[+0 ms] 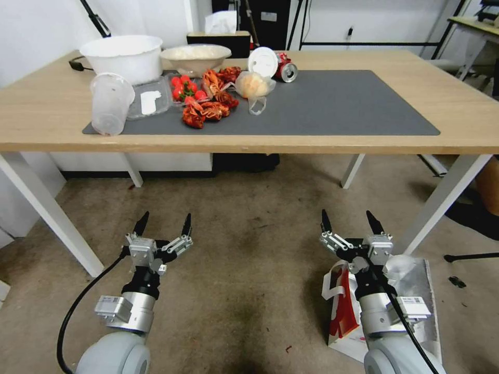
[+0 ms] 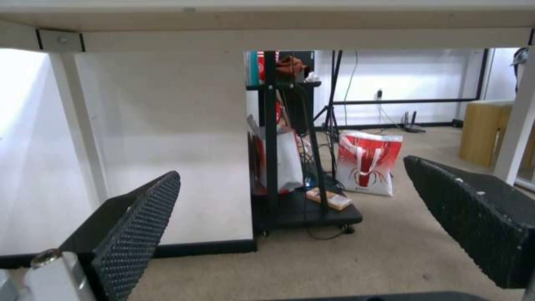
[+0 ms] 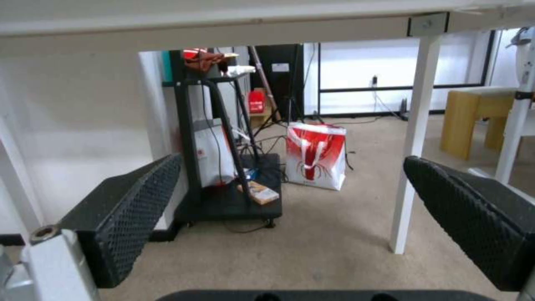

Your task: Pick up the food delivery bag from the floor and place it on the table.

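Observation:
The food delivery bag (image 1: 416, 284) lies on the floor (image 1: 249, 244) at the lower right, its silver foil lining facing up, one red side and a white strap handle showing. My right arm partly covers it. My right gripper (image 1: 346, 214) hovers open just beyond the bag's far end, pointing toward the table (image 1: 322, 143). My left gripper (image 1: 166, 215) is open too, over bare floor to the left. The table's light-wood top carries a dark grey mat (image 1: 353, 104). In both wrist views the black ribbed fingers (image 2: 139, 217) (image 3: 133, 209) stand wide apart with nothing between them.
Food items crowd the mat's left half: a white bowl (image 1: 125, 54), a tipped plastic cup (image 1: 110, 104), cherry tomatoes, red crayfish (image 1: 208, 106), a clear bag with an orange lump (image 1: 253, 85). White table legs (image 1: 442, 200) (image 1: 47, 213) stand ahead. A black rack (image 2: 273, 167) and a red-white bag (image 2: 368, 169) sit behind.

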Robot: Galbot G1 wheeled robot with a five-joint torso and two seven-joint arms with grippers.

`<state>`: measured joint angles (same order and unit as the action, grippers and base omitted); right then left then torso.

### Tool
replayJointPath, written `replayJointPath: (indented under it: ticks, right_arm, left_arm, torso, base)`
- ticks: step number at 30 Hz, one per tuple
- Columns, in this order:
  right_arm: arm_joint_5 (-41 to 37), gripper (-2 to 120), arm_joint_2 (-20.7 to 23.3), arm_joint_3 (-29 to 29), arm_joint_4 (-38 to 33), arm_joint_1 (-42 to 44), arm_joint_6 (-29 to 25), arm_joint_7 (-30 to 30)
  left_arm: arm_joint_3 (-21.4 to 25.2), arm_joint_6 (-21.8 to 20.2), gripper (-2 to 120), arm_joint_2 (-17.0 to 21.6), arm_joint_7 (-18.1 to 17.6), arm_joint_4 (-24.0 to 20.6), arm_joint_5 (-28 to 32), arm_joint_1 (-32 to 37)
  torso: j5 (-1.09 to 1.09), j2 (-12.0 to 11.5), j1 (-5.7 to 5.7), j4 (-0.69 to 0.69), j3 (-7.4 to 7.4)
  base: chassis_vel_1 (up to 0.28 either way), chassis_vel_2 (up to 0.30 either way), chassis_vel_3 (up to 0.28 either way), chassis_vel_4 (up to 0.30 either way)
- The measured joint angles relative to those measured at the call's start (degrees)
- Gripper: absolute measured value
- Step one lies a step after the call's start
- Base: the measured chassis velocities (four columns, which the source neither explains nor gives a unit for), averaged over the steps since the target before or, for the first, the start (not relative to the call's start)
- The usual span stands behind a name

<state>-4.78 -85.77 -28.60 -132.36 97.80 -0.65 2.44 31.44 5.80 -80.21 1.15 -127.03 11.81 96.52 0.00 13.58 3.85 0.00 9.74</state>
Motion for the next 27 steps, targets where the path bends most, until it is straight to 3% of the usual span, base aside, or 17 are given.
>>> replayJointPath:
  ticks: [27]
  right_arm:
    - [-0.08,100,-0.49,0.11,0.31,-0.04,0.13,-0.08]
  left_arm:
    - [-0.06,0.06,100,-0.14,0.01,0.34,0.0,-0.02]
  torso:
    - [0.0,-5.7,-1.28,0.0,-4.41]
  base:
    - [0.0,0.0,0.0,0.0]
